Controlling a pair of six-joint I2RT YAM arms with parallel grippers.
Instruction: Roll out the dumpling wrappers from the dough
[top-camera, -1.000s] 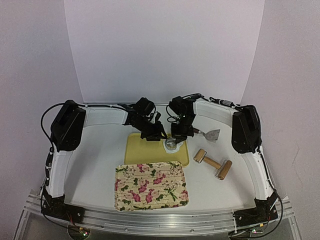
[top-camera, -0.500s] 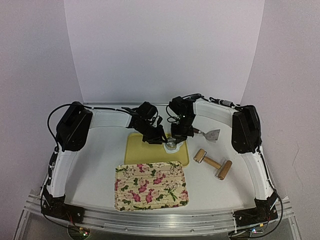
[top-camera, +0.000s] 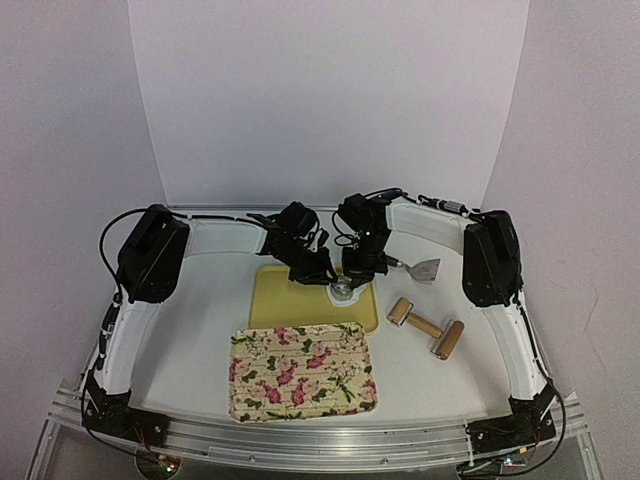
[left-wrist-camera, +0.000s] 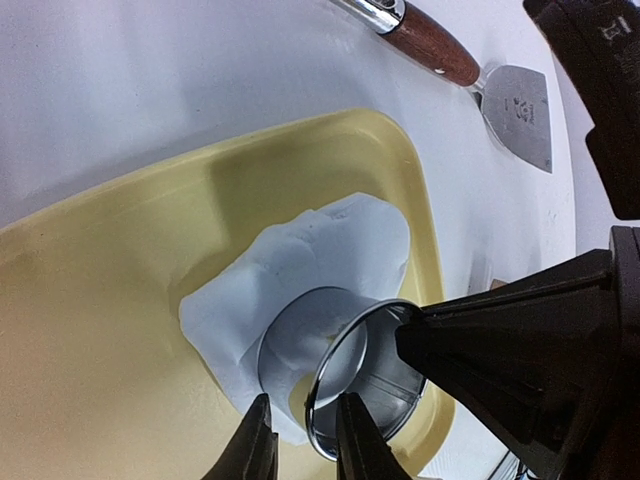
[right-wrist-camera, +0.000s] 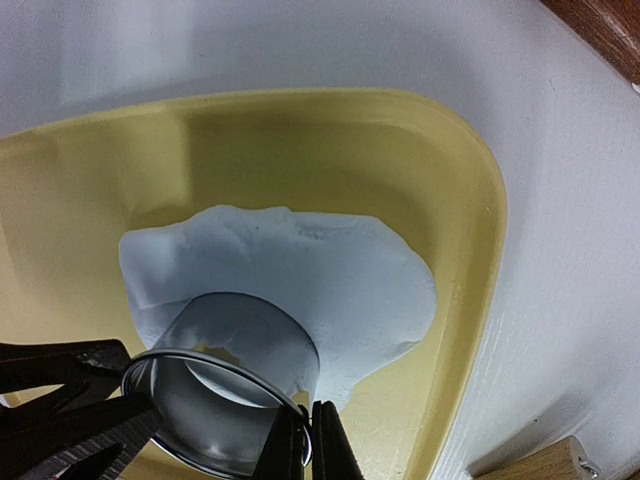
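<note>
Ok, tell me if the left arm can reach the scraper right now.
Probably not directly: the right arm, holding the ring cutter, stands between the left fingers and the scraper.

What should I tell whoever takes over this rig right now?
Right gripper: shut on the rim of the ring cutter.
Left gripper: open, fingers astride the same rim.
The cutter stands on the dough sheet in the yellow tray.
Done: dough flattened, cutter set on it.
Left: no cut wrapper shows yet; free one and probably move it to the floral tray.
</note>
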